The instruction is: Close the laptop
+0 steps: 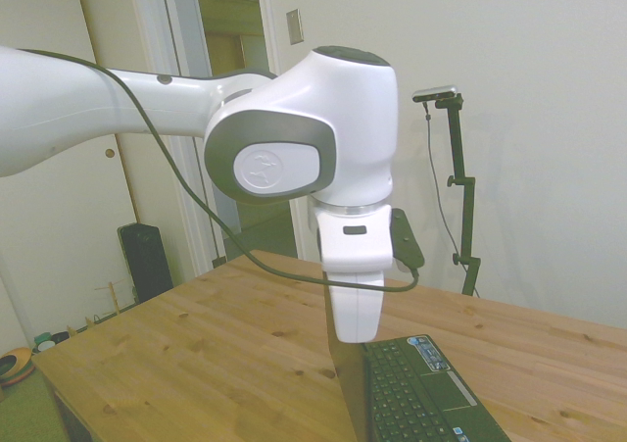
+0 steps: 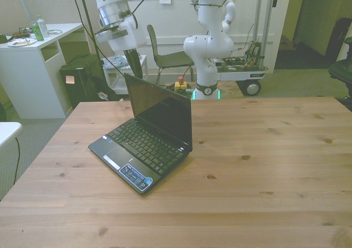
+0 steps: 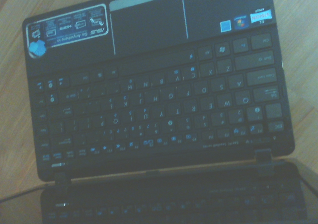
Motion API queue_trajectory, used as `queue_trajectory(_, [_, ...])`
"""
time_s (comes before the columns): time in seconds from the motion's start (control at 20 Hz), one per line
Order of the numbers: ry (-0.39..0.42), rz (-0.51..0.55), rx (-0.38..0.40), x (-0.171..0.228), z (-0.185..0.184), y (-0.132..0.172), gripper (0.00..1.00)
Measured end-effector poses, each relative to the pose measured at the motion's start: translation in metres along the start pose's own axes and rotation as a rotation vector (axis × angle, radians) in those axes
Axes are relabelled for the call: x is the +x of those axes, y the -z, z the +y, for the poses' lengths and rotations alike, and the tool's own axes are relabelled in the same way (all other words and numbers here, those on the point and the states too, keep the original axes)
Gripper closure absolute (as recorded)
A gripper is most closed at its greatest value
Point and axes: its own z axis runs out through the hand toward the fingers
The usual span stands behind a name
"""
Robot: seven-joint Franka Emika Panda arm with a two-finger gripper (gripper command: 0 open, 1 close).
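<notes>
A: Front view first — the laptop (image 2: pixel 144 143) sits on the wooden table (image 2: pixel 264 165), out toward nine o'clock from the table's middle, lid up and tipped a little over the keys.

B: And the gripper (image 2: pixel 134 62)?

A: Right behind the lid's top edge, at about eleven o'clock from the screen. Touching it? I can't tell. Fingers spread or pressed together? Pressed together, though from the front they're a dark blur, and in the side view the white wrist housing (image 1: pixel 355 295) blocks them.

B: So how far along?

A: Early, I'd say. The screen stands well clear of the keyboard, so nearly the whole swing down is left, plus the final press flat.

B: Anything readable?

A: Wrist view gives the palm rest: a long dark label (image 3: pixel 67 29) with "ASUS" on it, upside down as shown, the rest too small. Small colourful stickers (image 3: pixel 244 21) on the opposite corner, one a Windows-style badge. Key letters are legible: Q, W, E, R.
</notes>
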Motion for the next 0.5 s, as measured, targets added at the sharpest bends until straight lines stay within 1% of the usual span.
queue_trajectory(0.5, [-0.057, -0.024, -0.027, 0.057, -0.024, -0.014, 1.00])
